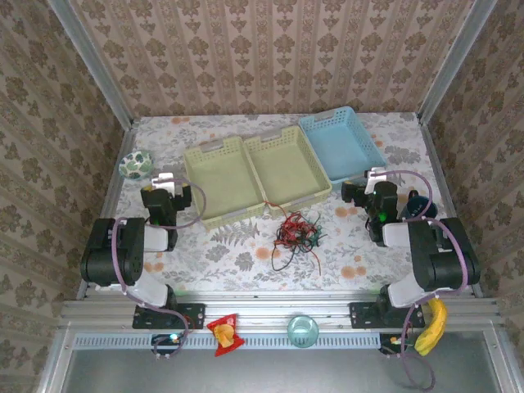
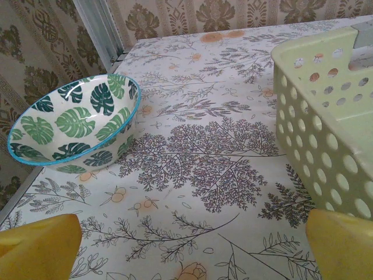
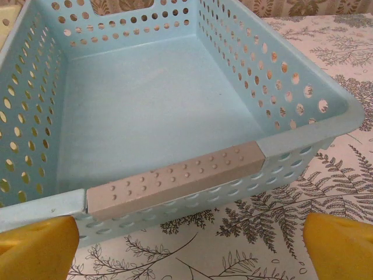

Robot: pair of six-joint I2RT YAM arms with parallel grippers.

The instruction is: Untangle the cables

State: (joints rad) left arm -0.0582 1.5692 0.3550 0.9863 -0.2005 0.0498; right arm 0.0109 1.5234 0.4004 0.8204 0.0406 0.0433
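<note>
Floral tablecloth (image 1: 246, 262) bears the tangled cables (image 1: 296, 232); left gripper (image 1: 166, 184) and right gripper (image 1: 378, 182) gape empty; best pinch one loose outer strand, pulling gently.

Bright, even light from overhead, hardly any shadows or glare on the table (image 1: 237, 255). Wrist views are pretty sharp, though the close-up yellow fingertips (image 2: 35, 248) go soft.

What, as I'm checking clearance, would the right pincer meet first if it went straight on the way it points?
Probably the light blue basket: its near wall with the grey strip lies dead ahead of the open right pincer. Depth is unclear.
</note>
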